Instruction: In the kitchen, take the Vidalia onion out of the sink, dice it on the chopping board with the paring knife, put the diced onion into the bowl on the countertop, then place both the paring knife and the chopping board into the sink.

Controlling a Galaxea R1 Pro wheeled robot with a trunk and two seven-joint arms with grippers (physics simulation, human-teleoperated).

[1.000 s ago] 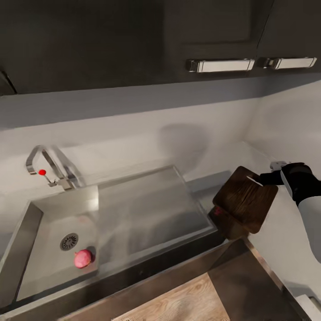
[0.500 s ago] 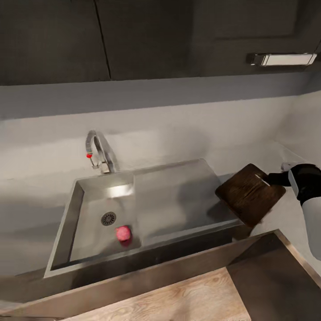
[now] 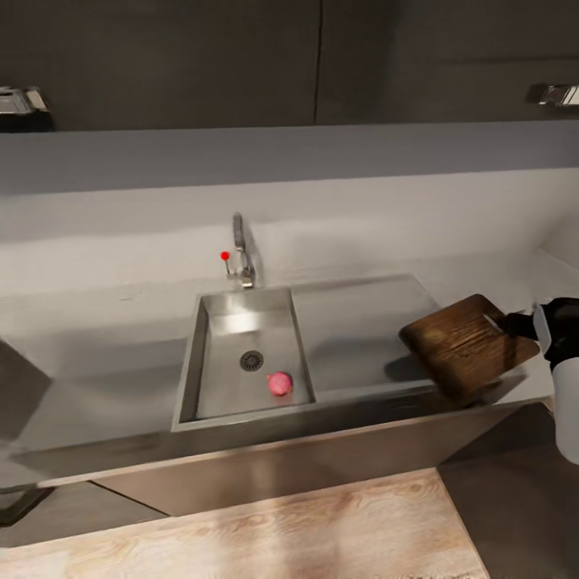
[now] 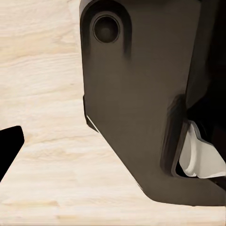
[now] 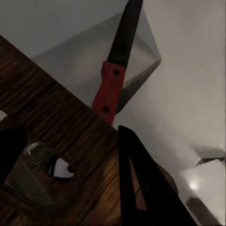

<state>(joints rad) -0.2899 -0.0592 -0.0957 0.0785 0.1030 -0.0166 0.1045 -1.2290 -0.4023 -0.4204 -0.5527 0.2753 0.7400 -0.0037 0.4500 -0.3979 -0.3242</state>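
The pinkish Vidalia onion (image 3: 279, 383) lies in the sink (image 3: 241, 406) basin beside the round drain. At the right, my right gripper (image 3: 507, 325) is shut on the far edge of the brown chopping board (image 3: 466, 350). The board hangs tilted just above the countertop (image 3: 96, 354), past the drainboard's right end. In the right wrist view the gripper (image 5: 75, 165) clamps the board (image 5: 52, 117). Beyond its edge the red-handled paring knife (image 5: 113, 84) lies on the grey counter. The left wrist view has one dark fingertip (image 4: 9, 146) over wooden floor. The bowl is out of view.
An angular chrome faucet (image 3: 240, 257) with a red knob stands behind the basin. Dark wall cabinets (image 3: 241, 56) hang above the grey backsplash. Wooden floor (image 3: 281, 531) runs below the counter front. The robot's dark body (image 4: 141, 94) fills much of the left wrist view.
The head camera has swung, so the sink now sits near the middle of the picture. The right gripper has stayed shut on the chopping board, held at the drainboard's right end.
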